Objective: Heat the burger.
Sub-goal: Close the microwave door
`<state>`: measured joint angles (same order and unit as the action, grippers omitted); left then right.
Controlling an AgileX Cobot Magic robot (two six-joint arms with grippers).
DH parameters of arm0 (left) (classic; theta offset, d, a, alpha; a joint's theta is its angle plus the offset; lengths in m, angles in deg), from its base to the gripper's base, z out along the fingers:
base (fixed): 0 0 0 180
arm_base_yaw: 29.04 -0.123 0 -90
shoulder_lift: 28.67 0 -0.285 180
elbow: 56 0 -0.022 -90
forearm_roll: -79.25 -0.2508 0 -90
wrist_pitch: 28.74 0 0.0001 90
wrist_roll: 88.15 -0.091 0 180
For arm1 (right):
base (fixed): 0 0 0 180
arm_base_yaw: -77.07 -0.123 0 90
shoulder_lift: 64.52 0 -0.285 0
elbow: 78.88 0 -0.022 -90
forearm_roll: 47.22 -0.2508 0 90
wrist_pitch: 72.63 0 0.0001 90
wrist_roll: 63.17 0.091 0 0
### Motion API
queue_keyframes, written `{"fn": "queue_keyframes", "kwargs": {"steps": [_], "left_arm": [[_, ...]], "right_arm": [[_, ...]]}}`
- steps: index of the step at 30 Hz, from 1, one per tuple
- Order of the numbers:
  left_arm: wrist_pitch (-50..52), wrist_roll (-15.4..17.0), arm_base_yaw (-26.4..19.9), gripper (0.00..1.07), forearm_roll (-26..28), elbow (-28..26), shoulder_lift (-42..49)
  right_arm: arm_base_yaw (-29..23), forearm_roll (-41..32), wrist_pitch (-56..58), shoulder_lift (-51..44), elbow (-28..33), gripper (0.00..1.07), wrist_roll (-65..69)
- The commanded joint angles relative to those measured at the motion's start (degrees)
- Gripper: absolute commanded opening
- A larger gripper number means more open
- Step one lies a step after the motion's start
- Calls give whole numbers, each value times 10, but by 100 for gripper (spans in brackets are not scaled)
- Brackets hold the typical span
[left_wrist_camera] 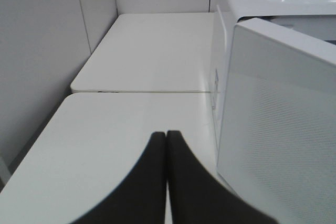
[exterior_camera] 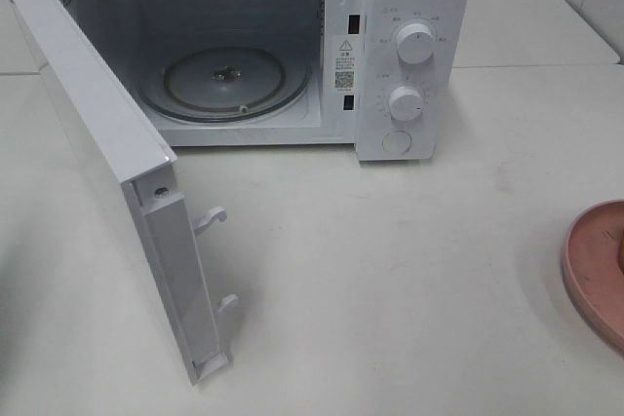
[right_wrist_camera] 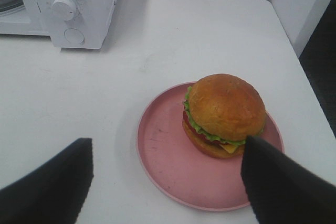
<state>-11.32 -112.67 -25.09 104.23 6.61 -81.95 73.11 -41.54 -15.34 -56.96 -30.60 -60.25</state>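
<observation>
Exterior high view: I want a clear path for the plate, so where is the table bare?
Bare table runs between the open microwave door, the microwave front and the pink plate. The glass turntable inside is bare. Tightest beside the door's latch hooks.

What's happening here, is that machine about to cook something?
It looks that way. The microwave stands on the table with its door swung wide open and only the glass turntable inside. The burger sits on a pink plate off to the microwave's right. The right claw is open, hovering just over the plate without touching the burger. The left claw is shut and empty, waiting beside the open door. Nothing is being heated yet.
</observation>
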Motion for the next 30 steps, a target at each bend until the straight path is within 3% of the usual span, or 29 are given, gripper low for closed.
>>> {"fn": "queue_keyframes", "kwargs": {"steps": [1, 5, 10, 11, 13, 14, 15, 16, 19, 30], "left_arm": [[60, 25, 42, 0, -14, 1, -44], [93, 52, 72, 0, -32, 1, -88], [153, 100, 113, 0, -107, 1, -164], [186, 126, 125, 0, -145, 1, -194], [207, 142, 129, 0, -165, 1, -210], [244, 175, 131, 0, -199, 1, -242], [244, 175, 131, 0, -199, 1, -242], [270, 201, 131, 0, -223, 1, -272], [290, 229, 131, 0, -258, 1, -310], [352, 260, 152, 0, -278, -50, -409]], "right_arm": [[3, -1, -3, -15, 2, 75, -3], [3, -1, -3, -15, 2, 75, -3], [3, -1, -3, -15, 2, 75, -3], [3, -1, -3, -15, 2, 75, -3], [3, -1, -3, -15, 2, 75, -3], [3, -1, -3, -15, 2, 75, -3], [3, -1, -3, -15, 2, 75, -3], [3, -1, -3, -15, 2, 75, -3], [3, -1, -3, -15, 2, 75, -3], [3, -1, -3, -15, 2, 75, -3]]}}
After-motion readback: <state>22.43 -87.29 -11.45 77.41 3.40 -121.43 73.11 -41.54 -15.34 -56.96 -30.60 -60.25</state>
